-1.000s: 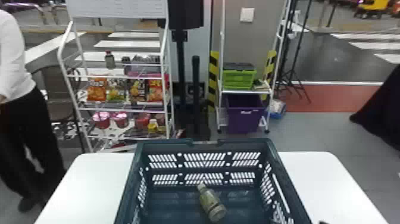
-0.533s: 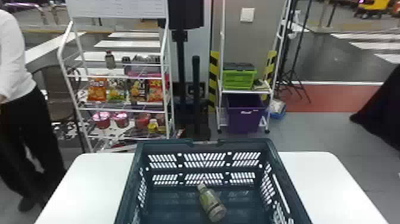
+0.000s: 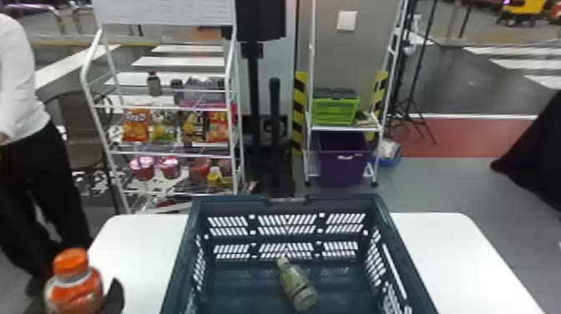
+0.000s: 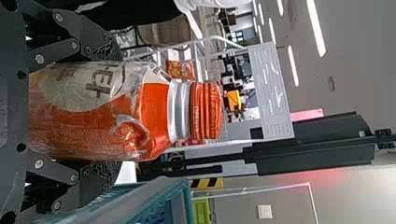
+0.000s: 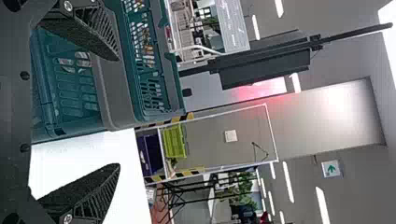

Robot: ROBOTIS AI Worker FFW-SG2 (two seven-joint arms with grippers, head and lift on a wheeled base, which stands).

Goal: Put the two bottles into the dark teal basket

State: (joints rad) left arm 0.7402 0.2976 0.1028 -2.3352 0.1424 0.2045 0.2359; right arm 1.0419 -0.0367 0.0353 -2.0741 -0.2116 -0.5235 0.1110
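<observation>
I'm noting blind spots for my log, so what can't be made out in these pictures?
- Orange bottle's base: cut off by the head view's bottom edge; behind the left pincer in its wrist view.
- Basket's near wall: below the head view's edge.
- Lying bottle's label print: too small, head view.

Behind our jaws, our dark grey plate [image 4: 11, 177] meets black linkages [image 4: 56, 51] with silver screws [image 4: 39, 59]; our black fingers [image 5: 95, 189] taper, ribbed

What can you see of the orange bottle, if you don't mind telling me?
The orange bottle has a ridged orange cap in place, a silvery-grey neck band and a shiny, plastic-looking body with a pale patch. It is roughly upright, gripped between the jaws of the left gripper, outside the dark teal basket, to its left.
</observation>
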